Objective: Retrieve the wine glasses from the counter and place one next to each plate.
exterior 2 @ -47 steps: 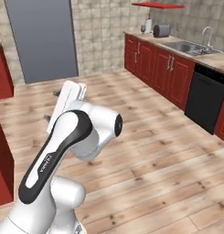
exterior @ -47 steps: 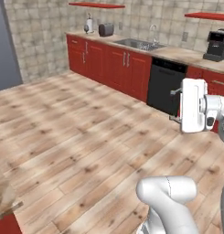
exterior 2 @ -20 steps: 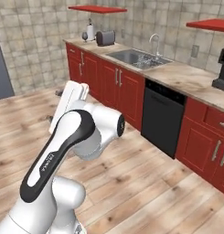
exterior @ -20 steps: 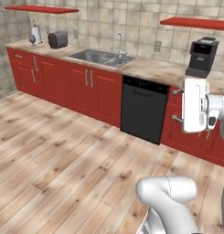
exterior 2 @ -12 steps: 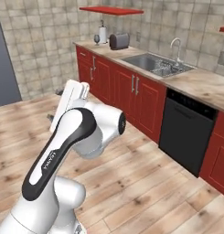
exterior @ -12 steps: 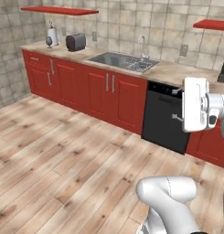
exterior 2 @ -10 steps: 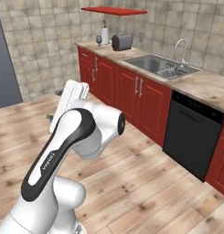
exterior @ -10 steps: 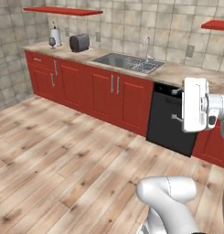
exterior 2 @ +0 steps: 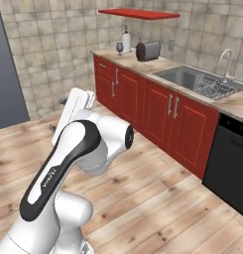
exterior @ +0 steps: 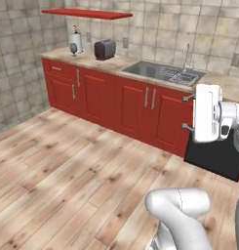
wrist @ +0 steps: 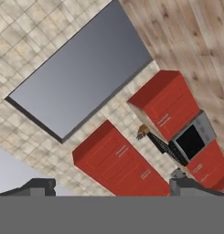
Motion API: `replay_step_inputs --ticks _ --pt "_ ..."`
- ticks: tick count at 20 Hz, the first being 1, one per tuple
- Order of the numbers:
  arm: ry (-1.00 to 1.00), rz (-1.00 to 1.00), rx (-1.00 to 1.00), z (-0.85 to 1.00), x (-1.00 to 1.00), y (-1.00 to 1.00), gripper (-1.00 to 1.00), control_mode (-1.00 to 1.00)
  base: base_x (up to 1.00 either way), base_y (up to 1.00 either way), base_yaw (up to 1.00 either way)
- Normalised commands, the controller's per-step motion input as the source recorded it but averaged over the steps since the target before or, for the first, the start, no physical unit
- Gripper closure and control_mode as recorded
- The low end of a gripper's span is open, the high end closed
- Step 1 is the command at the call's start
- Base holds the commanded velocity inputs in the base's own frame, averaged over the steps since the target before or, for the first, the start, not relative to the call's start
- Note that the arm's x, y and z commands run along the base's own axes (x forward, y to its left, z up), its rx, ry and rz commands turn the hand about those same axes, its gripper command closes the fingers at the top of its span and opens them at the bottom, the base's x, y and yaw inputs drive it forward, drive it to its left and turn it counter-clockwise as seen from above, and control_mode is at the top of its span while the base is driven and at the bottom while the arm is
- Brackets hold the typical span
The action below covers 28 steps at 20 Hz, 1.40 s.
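Note:
A small dark-bowled wine glass (exterior: 73, 48) stands at the far left end of the marbled counter (exterior: 132, 62), just in front of a white paper-towel roll (exterior: 77, 41). From the other side the wine glass (exterior 2: 119, 47) sits at the counter's (exterior 2: 167, 63) back end. My gripper (exterior: 186, 113) hangs high over the wooden floor, well away from the counter, open and holding nothing. It also shows at the arm's top (exterior 2: 58, 115), and its two tips stand wide apart in the hand view (wrist: 111, 186). The plates are out of view.
A toaster (exterior: 105, 49) stands right of the glass, then a sink (exterior: 163, 72) with a faucet (exterior: 188, 50). A black dishwasher (exterior 2: 231, 159) sits under the counter's right part. A red shelf (exterior: 85, 13) hangs above. Bare wooden floor (exterior: 67, 171) lies between me and the cabinets.
The whole picture has shifted: the base has driven on, and the counter's left end with glass, roll and toaster now sits nearer and further right. The arm keeps its pose, gripper still open.

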Motion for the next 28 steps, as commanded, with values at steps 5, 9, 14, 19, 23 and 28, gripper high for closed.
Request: replay_step_inputs --ticks 5,9,14,19,23,28 --pt "0.0 0.0 0.0 0.0 0.0 0.0 -1.0 1.0 1.0 1.0 -0.04" --pt "0.0 0.0 0.0 0.0 0.0 0.0 -1.0 1.0 1.0 0.99 -0.08" --pt "0.0 0.0 0.0 0.0 0.0 0.0 -1.0 1.0 1.0 0.94 -0.08" --pt "0.0 0.0 0.0 0.0 0.0 0.0 -1.0 1.0 1.0 0.88 -0.08" --pt "0.0 0.0 0.0 0.0 0.0 0.0 -1.0 1.0 1.0 0.85 -0.08" --pt "0.0 0.0 0.0 0.0 0.0 0.0 -1.0 1.0 1.0 0.67 -0.07"
